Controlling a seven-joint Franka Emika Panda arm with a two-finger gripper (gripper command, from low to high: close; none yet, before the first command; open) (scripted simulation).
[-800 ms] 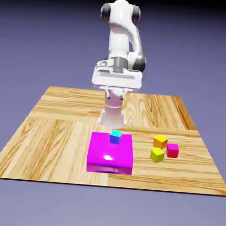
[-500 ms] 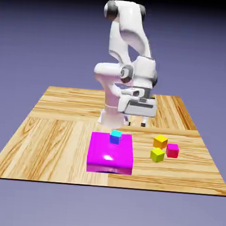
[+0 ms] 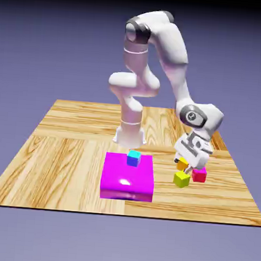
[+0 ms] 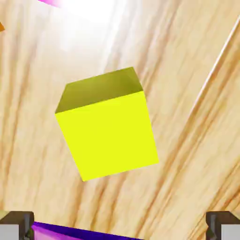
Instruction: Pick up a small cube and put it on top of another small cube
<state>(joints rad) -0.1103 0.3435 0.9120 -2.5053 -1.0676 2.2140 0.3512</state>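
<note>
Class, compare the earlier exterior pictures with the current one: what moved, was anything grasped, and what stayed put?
The arm swung from above the magenta block toward the exterior view's right and lowered; the gripper now hovers open over the lime cube, grasping nothing. All cubes and the block stayed put.

Lime small cube (image 4: 107, 126), orange cube (image 3: 181, 164), pink-red cube (image 3: 200, 174); blue cube with cyan top (image 3: 133, 158) on glossy magenta block (image 3: 126, 179); striped light-wood table (image 3: 65, 149); white arm (image 3: 172, 53)

Even rendered light, white glare on the table (image 4: 93, 14), sharp focus.
</note>
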